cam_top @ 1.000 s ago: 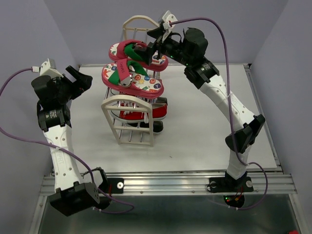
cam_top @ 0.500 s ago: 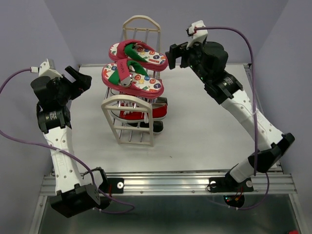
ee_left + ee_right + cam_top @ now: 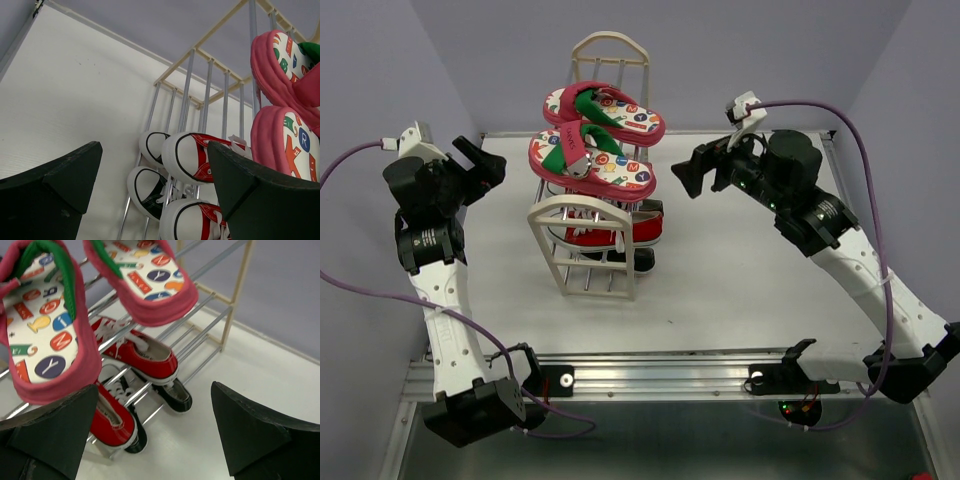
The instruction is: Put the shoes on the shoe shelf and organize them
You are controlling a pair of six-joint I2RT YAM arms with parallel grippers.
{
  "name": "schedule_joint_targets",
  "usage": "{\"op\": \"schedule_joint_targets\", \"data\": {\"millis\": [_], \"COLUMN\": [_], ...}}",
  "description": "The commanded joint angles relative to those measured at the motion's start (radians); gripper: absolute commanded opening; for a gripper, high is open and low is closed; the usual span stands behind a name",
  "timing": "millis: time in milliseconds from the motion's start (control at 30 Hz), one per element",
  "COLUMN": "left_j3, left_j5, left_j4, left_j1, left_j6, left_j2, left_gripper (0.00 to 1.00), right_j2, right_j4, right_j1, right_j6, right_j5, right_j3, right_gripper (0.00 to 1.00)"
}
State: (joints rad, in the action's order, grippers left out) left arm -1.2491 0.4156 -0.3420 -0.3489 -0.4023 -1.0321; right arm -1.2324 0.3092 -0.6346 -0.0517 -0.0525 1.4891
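The shoe shelf stands mid-table, cream arched frames with grey rods. Two pink flip-flops with dotted footbeds and green straps lie on its top tier. The red sneakers sit on the tier below, the black sneakers at the bottom. The right wrist view shows the flip-flops, red sneakers and black sneakers. The left wrist view shows the toes of the red and black sneakers. My right gripper is open and empty, right of the shelf. My left gripper is open and empty, left of it.
The white table has a metal rail along its near edge and grey walls on three sides. Purple cables run from both wrists.
My right gripper has drawn back from the far flip-flop on the top tier, moving right and down, away from the shelf. The left arm has not moved.
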Motion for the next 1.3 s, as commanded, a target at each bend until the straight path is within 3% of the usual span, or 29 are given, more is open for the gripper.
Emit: {"op": "schedule_joint_targets", "data": {"millis": [0,167,333,633,967,1267], "left_j3": [-0.016,-0.016,-0.018,-0.016,-0.01,-0.006], "left_j5": [-0.005,-0.006,-0.006,-0.006,0.005,0.002], "left_j4": [0.023,0.026,0.028,0.029,0.032,0.034], "left_j1": [-0.007,-0.007,-0.007,-0.006,-0.007,-0.007], "left_j6": [0.017,0.017,0.016,0.019,0.019,0.017], "left_j2": [0.032,0.044,0.043,0.043,0.04,0.043], "left_gripper": [0.99,0.99,0.99,0.99,0.99,0.99], "right_j2": [0.007,0.002,0.001,-0.078,-0.157,-0.214], "right_j4": [0.068,0.145,0.163,0.123,0.067,0.071], "right_j1": [0.0,0.0,0.0,-0.01,-0.01,-0.01], "right_j6": [-0.017,0.021,0.111,0.098,0.02,-0.039], "right_j5": [-0.128,-0.2,-0.389,-0.438,-0.452,-0.281], "right_j3": [-0.026,-0.021,-0.023,0.039,0.148,0.198], "right_gripper": [1.0,1.0,1.0,1.0,1.0,1.0]}}
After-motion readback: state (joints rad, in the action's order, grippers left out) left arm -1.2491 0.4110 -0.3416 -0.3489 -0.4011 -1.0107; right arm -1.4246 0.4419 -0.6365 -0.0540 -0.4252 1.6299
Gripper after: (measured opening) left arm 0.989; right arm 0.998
